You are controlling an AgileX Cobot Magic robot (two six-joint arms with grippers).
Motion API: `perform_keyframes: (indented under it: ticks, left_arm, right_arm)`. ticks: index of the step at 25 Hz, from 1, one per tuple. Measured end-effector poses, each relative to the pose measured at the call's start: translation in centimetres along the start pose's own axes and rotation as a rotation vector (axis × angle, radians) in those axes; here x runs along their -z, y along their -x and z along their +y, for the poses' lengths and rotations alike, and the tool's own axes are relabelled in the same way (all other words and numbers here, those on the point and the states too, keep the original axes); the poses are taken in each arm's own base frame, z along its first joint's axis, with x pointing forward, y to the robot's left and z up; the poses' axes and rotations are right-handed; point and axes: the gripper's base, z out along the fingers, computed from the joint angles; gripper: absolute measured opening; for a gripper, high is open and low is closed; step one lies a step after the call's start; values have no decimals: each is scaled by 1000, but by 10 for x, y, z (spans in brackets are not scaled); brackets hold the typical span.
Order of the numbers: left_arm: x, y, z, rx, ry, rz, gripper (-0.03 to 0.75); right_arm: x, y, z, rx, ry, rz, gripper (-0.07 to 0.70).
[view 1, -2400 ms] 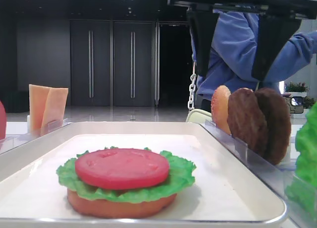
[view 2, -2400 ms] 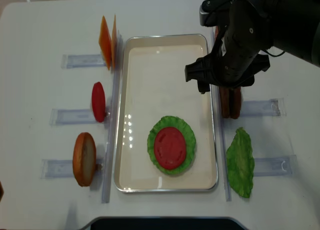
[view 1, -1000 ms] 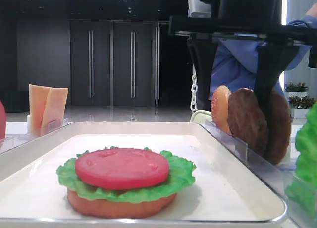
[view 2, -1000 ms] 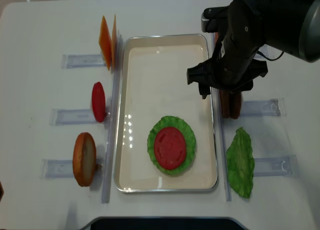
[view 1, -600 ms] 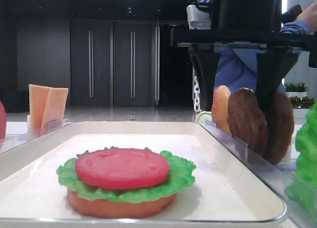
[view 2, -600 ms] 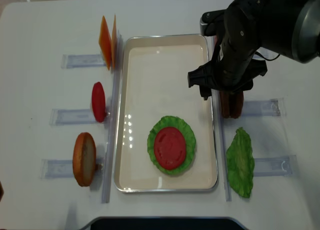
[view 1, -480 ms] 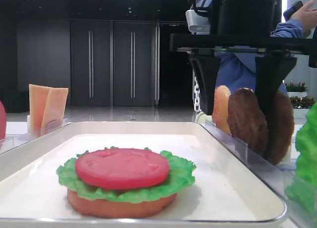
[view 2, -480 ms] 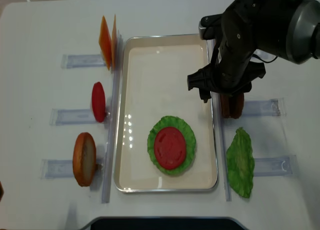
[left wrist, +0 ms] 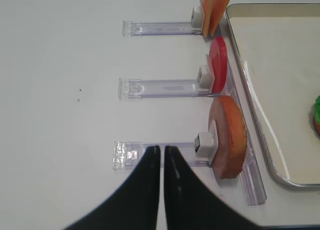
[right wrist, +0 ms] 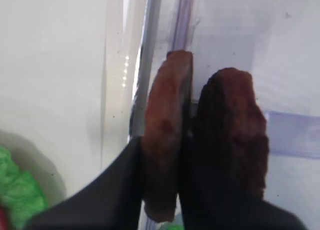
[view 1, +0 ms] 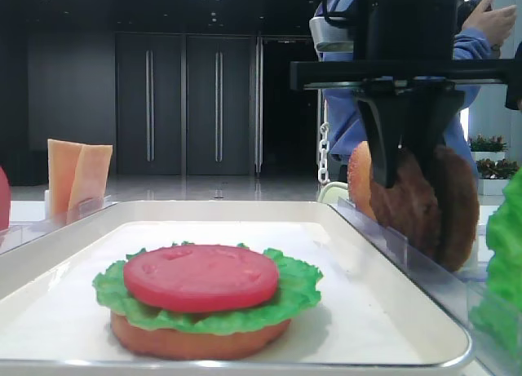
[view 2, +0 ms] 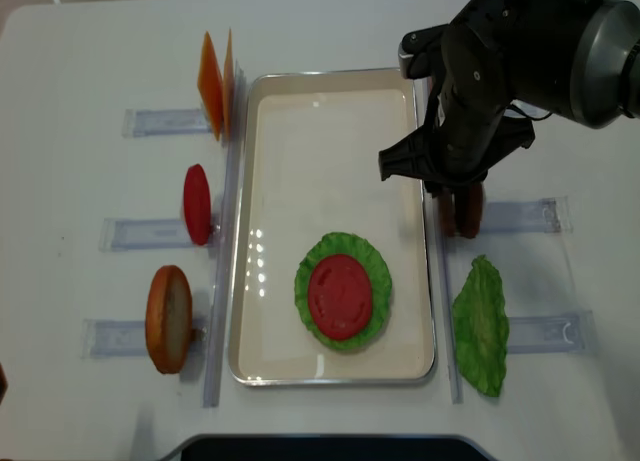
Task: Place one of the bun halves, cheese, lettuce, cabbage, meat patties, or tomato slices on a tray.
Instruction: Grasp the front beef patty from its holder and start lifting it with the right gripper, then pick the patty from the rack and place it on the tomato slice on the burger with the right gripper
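The right gripper (view 2: 452,203) is pinching shut on the near patty (right wrist: 162,155), a rough, grainy brown disc standing on edge; black fingers (right wrist: 132,185) are pressing both faces, w/ the 2nd patty (right wrist: 235,140) standing upright just behind one finger. In the low front view the two patties (view 1: 424,205) are sitting upright in a clear plastic holder (view 2: 520,216) just outside the tray's right rim, w/ an orange bun half (view 1: 359,176) behind them. The tray (view 2: 290,141) is white, shallow, rounded at the corners w/ a raised rim; its far half is lying bare, and nearer the front a stack is sitting flat: bun base (view 1: 196,342), ruffled green lettuce (view 2: 372,266), smooth red tomato (view 2: 340,296) on top. The stack is well apart from the gripper. A 2nd lettuce leaf (view 2: 481,326) is standing by the right rim, near the front. On the left, clear holders are propping up thin pale-orange cheese squares (view 2: 216,81), a red tomato disc (view 2: 197,203) and a glossy tan bun (view 2: 168,319), all on edge, all just beside the left rim. The left gripper (left wrist: 162,155) is closed w/ nothing in it, fingertips together over bare white table (left wrist: 60,90) beside the bun's holder (left wrist: 150,155). A person in blue (view 1: 347,107) is standing behind the right arm.
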Motion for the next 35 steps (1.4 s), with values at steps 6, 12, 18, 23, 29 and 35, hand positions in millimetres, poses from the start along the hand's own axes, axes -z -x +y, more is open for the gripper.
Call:
perform_keyframes:
  ticks: [6, 12, 18, 23, 29, 35]
  left_arm:
    - [0, 0, 0, 0, 0, 0, 13]
    - [0, 0, 0, 0, 0, 0, 13]
    - [0, 0, 0, 0, 0, 0, 13]
    - [0, 0, 0, 0, 0, 0, 13]
    - [0, 0, 0, 0, 0, 0, 13]
    - [0, 0, 0, 0, 0, 0, 13]
  right_arm:
    - [0, 1, -2, 8, -14, -4, 158]
    - [3, 0, -2, 6, -12, -6, 157]
    - [13, -3, -4, 1, -8, -8, 155]
    - [16, -5, -4, 0, -6, -1, 155]
    - [44, -12, -2, -20, 64, -48, 155]
    - [77, -22, 1, -24, 204, -84, 155]
